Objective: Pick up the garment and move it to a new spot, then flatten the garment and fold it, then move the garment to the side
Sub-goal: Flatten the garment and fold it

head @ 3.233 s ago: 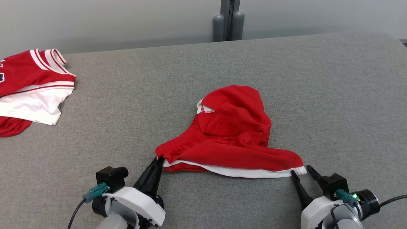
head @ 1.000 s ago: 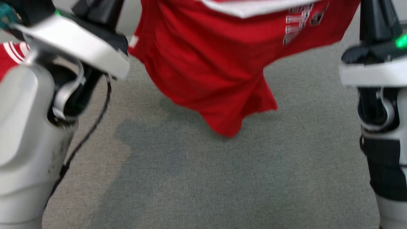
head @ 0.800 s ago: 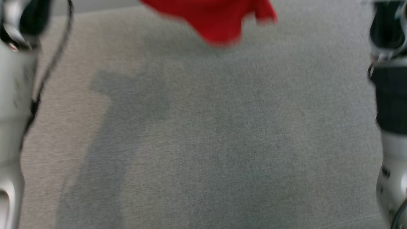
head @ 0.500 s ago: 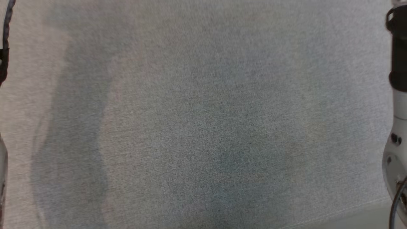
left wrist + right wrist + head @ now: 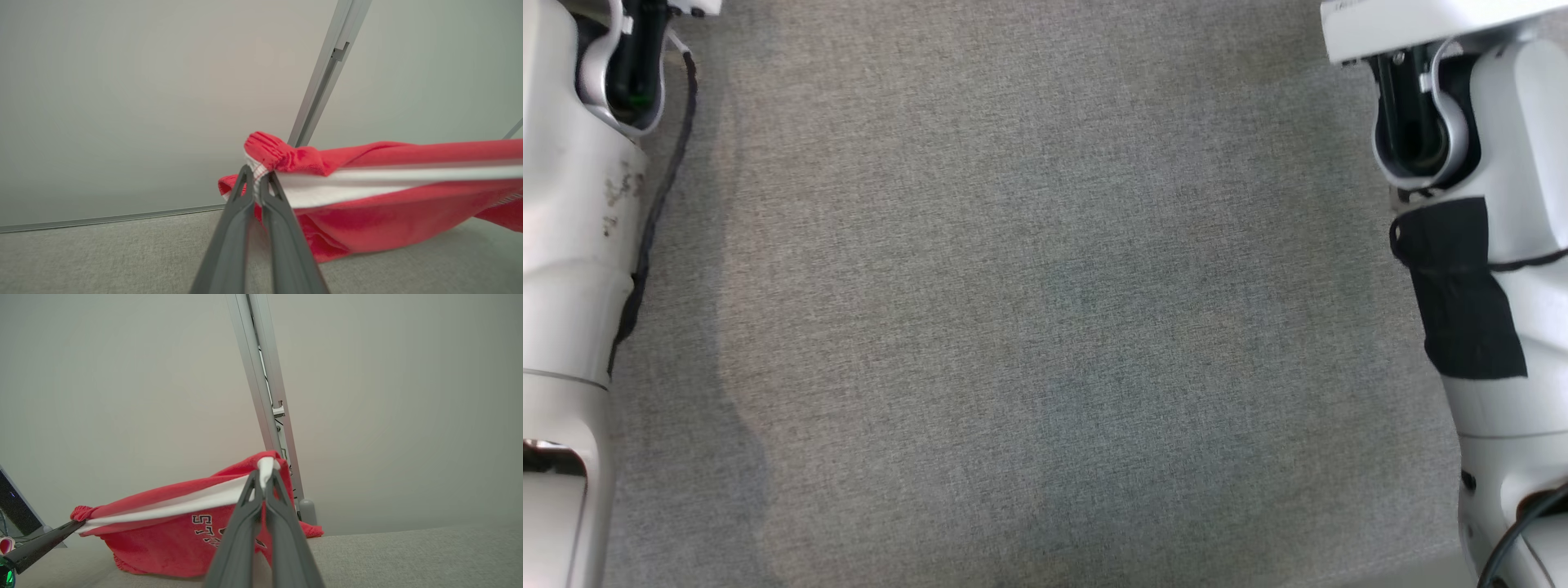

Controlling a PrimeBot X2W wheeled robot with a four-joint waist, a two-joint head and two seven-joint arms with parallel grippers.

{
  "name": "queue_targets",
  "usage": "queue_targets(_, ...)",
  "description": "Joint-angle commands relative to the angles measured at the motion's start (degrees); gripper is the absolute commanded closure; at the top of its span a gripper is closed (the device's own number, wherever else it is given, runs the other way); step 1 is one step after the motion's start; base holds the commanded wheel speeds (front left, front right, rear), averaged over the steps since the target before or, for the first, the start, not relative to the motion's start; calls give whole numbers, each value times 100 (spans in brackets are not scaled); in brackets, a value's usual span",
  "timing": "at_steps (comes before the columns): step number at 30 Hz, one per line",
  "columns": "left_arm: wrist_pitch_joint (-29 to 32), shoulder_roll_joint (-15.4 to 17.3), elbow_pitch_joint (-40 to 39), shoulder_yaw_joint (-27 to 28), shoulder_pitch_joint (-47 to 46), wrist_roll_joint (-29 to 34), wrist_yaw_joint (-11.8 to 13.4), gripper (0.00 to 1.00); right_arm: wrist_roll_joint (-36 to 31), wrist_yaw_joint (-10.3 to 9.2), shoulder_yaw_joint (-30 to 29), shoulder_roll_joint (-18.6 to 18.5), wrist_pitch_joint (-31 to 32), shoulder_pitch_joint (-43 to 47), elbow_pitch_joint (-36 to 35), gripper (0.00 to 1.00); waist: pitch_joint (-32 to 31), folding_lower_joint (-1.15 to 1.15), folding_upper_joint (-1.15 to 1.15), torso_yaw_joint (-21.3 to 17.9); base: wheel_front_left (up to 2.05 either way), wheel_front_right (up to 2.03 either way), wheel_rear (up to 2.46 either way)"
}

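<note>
Left claw (image 5: 256,180) and right claw (image 5: 263,478) are each clamped shut on an opposite end of the garment's (image 5: 171,535) top edge. The grey worktop (image 5: 1045,327) spreads across the head view's centre. The red garment hangs stretched between the claws, mid-frame in both wrist views; its lower edge appears to reach the worktop. The white hem (image 5: 388,179) runs taut. Judged step: relocation. The next move calls for lowering both ends evenly and keeping the tension.

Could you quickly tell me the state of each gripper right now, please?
Left gripper: shut on the red garment, at its white-trimmed edge.
Right gripper: shut on the garment's other end.
</note>
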Motion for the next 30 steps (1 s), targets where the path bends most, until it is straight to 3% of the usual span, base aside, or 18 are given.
queue_targets(1,-46,16,-3,6,89,-53,-21,100,-45,-3,-87,-75,-44,130,-106,100,-60,0,0,51,0,0,0)
queue_targets(9,-48,-73,-398,-197,720,-137,-141,100,-389,-3,-188,-124,-38,921,-704,100,-365,0,0,267,0,0,0)
queue_targets(17,-147,-126,-1374,-212,2294,-495,-152,100,-406,-3,-505,-448,-39,2450,-1626,100,-1035,0,0,460,0,0,0)
queue_targets(30,-415,-137,-3695,-35,5503,-654,500,100,-335,-9,-977,-284,-45,5064,-2852,100,-2186,0,0,485,0,0,0)
